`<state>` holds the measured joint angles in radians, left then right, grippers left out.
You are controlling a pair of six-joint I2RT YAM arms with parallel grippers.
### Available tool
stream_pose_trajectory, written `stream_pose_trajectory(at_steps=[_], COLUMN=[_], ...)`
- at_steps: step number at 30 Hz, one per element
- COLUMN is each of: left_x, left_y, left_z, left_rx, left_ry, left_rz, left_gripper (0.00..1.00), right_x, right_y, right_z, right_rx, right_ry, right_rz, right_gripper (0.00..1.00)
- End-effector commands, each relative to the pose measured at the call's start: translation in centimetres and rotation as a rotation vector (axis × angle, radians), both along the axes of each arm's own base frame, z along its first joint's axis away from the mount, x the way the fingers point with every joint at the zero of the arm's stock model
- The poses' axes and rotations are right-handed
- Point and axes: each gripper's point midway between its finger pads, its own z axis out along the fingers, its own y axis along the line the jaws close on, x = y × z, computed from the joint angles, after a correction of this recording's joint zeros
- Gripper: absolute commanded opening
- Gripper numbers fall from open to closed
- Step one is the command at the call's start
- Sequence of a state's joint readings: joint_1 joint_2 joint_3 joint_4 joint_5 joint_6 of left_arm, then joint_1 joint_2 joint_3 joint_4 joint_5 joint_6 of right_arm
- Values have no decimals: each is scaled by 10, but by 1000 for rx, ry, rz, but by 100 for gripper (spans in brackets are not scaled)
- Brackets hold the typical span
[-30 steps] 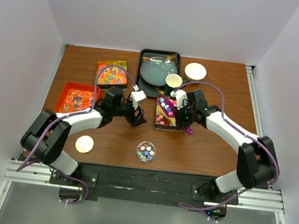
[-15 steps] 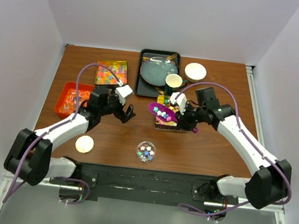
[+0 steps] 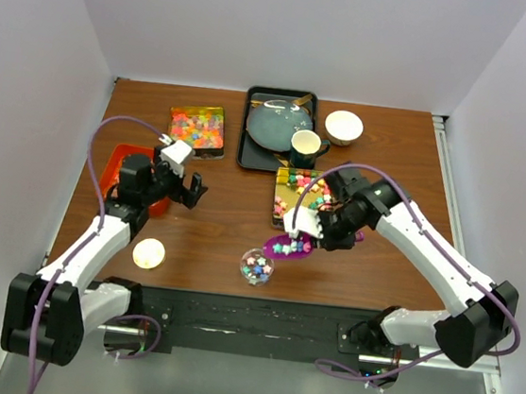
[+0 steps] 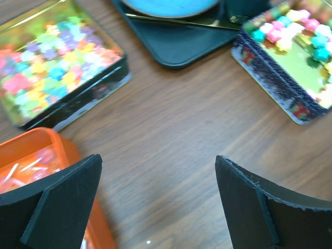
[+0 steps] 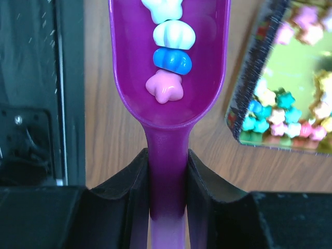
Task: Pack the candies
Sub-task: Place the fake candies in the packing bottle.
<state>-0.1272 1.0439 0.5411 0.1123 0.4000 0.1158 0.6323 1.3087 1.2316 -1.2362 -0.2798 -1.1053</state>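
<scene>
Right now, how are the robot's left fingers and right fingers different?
The left fingers are spread wide apart; the right fingers are squeezed shut. The left fingers hold nothing; the right fingers grip the purple scoop, which carries candies. The left fingers hang by the orange tray; the right fingers are beside the candy tin. Both pairs are black.

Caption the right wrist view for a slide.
Right jaws clamp the handle of the purple scoop; white, blue and pink candies sit in its bowl, candy tin at right.
</scene>
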Motion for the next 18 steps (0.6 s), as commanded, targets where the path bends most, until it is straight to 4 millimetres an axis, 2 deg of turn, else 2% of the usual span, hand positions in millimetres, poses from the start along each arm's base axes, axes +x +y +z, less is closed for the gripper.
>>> stream_pose_trajectory(at_steps=[1,7,14,18], left_x=[5,1,-4,-2], left_y=[9,19,24,35], left_z=[24,25,22,17], left_rx=[-50,-32,-43,-12], left_ry=[-78,-90,-98,-97], left_rz=[23,44,63,117], left_gripper=[95,96,96,96], right_x=[-4,1,8,9], right_y=[-7,-2,10,12], right_z=[3,-2,7,10], right_rx=[-131,-243,-304,-385], right_ry=[-57,-64,-100,-157], right_rz=[105,125,111,128], right_gripper=[0,0,0,0])
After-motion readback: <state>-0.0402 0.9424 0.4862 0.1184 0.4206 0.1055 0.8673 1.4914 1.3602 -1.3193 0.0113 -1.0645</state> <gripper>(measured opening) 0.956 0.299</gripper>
